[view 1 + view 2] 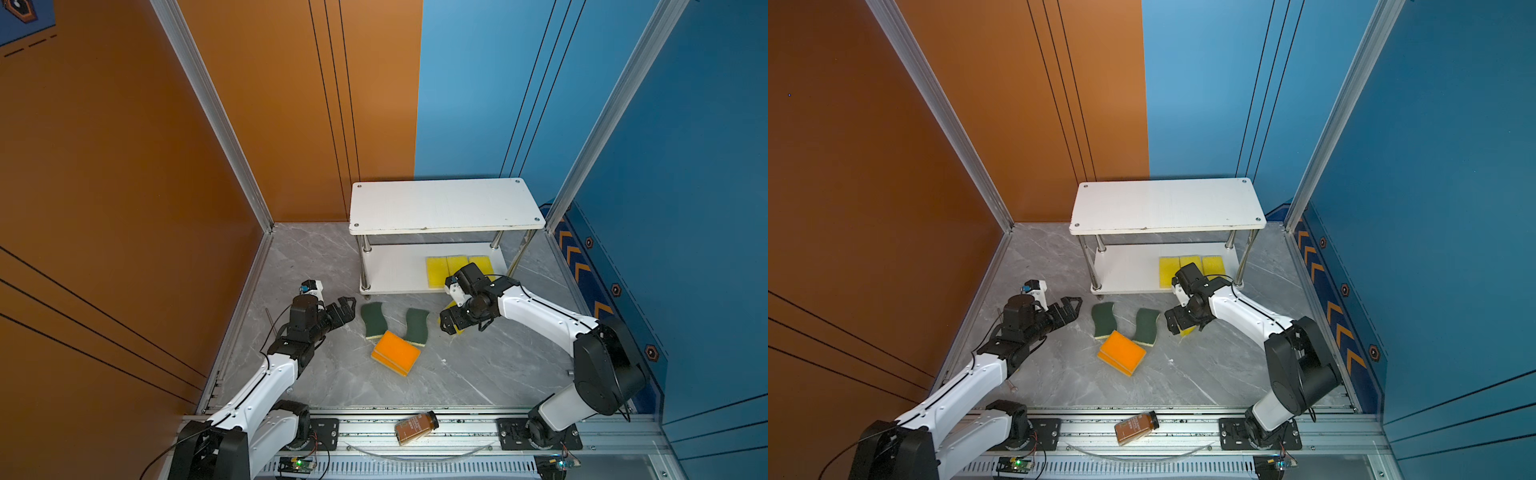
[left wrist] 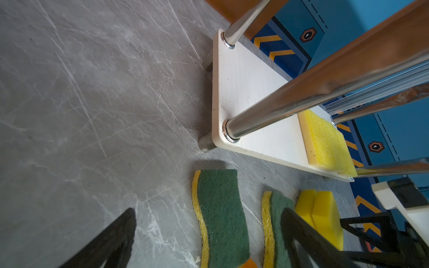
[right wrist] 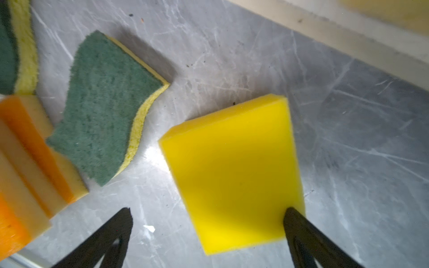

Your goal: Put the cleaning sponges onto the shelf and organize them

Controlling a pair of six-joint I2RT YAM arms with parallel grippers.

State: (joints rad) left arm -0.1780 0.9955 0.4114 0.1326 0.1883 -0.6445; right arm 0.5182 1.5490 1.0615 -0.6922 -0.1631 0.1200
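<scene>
Mostly the scene is a grey, marble-veined floor. An orange wall closes it in on the left and half the back, and a blue wall covers the rest of the back and the right. Aluminium posts rise at the corners.

Against the back stands the shelf. Three yellow sponges lie side by side on the right of its lower board.

On the floor in front lie two green sponges, near each other, with a stack of orange sponges against their near ends.

The left claw hovers just left of the green ones, jaws wide apart, holding nothing. The right claw hangs wide open over a yellow sponge on the floor, near the shelf's front edge, gripping nothing.

A brown bottle lies on the front rail.
</scene>
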